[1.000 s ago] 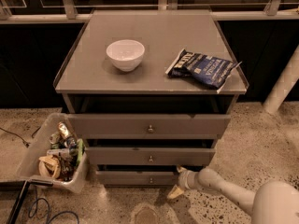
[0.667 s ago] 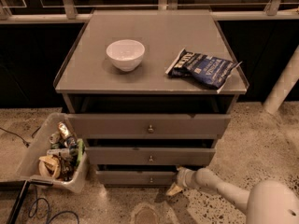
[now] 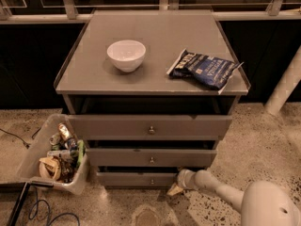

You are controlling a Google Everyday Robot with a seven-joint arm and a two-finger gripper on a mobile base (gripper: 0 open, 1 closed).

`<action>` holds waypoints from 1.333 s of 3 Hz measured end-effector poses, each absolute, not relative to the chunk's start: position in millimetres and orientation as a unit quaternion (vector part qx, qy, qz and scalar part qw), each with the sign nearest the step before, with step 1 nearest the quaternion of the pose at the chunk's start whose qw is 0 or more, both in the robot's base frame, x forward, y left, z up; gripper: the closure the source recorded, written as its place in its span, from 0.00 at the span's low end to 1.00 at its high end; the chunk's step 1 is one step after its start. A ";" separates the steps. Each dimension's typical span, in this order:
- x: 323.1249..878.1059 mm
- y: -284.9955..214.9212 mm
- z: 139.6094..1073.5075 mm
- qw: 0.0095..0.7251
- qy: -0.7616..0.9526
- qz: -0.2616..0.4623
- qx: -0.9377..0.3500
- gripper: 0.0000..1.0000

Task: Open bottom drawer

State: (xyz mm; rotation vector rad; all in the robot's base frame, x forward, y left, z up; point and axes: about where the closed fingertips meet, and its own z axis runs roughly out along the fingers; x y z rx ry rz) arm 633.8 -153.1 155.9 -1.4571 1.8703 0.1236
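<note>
big grey three-drawer cabinet (image 3: 155,65) stands on floor | flat grey bottom drawer (image 3: 127,179) lowest, not pulled out yet | white arm's gripper (image 3: 175,188) low at its right end to reach it, open or closed: cannot tell | small round metal knob (image 3: 152,181) just left, for pulling

White bowl (image 3: 126,54), chip bag (image 3: 204,69) on cabinet top (image 3: 155,29); cluttered bin (image 3: 34,149) on floor (image 3: 263,140).

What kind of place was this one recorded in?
Probably an office or lab test area: a grey three-drawer cabinet on speckled floor, a bin of snack items beside it. The gripper sits low by the bottom drawer.
</note>
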 end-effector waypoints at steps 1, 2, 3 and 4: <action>633.7 -153.0 155.9 0.374 0.730 0.048 -0.569 0.19; 633.7 -153.0 155.9 0.374 0.730 0.048 -0.569 0.42; 633.7 -153.0 155.9 0.374 0.730 0.048 -0.569 0.65; 633.7 -153.0 156.0 0.374 0.730 0.048 -0.569 0.89</action>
